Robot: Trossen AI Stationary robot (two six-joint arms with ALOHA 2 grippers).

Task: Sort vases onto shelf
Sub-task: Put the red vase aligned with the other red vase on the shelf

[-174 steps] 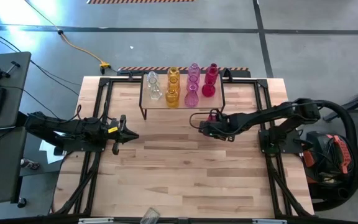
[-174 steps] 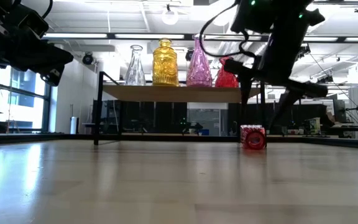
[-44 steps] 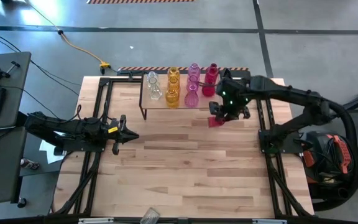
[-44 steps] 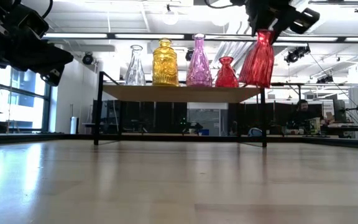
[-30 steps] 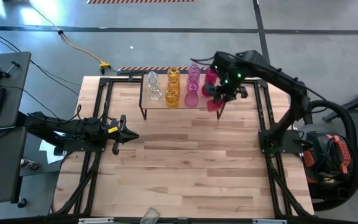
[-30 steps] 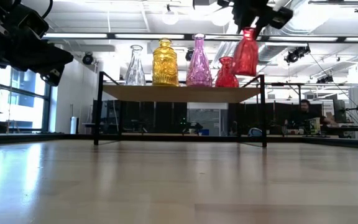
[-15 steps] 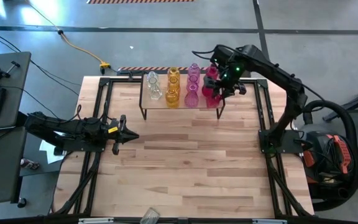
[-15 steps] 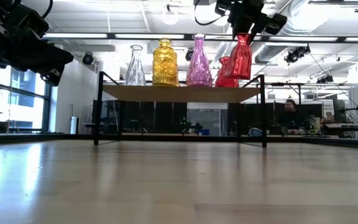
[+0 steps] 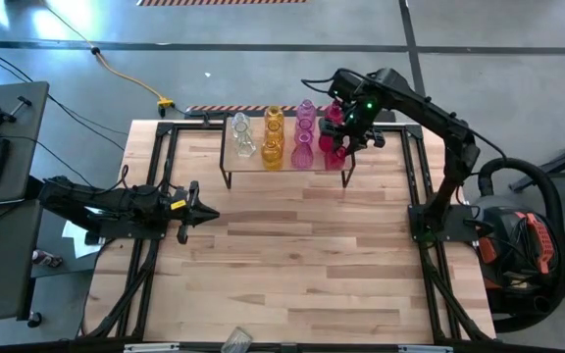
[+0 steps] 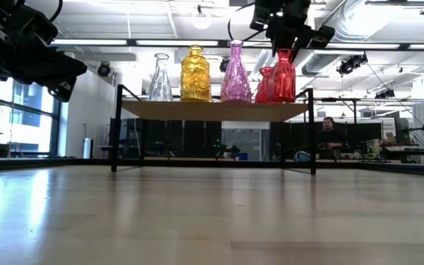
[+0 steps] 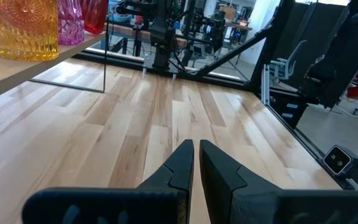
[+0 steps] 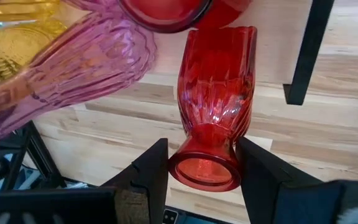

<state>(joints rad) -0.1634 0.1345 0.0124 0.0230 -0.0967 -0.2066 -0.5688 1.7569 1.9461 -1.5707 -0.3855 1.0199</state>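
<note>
Eight vases are counted on the shelf [image 9: 284, 165]: two clear, two amber, two pink, two red. One red vase [image 12: 215, 99] is gripped by its neck in the right hand [image 12: 199, 163] at the shelf's right end. The left hand [image 11: 194, 163] is shut, empty, over the counter [image 9: 282, 265].

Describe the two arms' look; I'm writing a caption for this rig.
Both arms are dark, jointed links. The left arm carries a small yellow marking near its wrist and ends in a pointed black left gripper. The right arm shows green indicator lights near its right gripper, with black cabling alongside.
</note>
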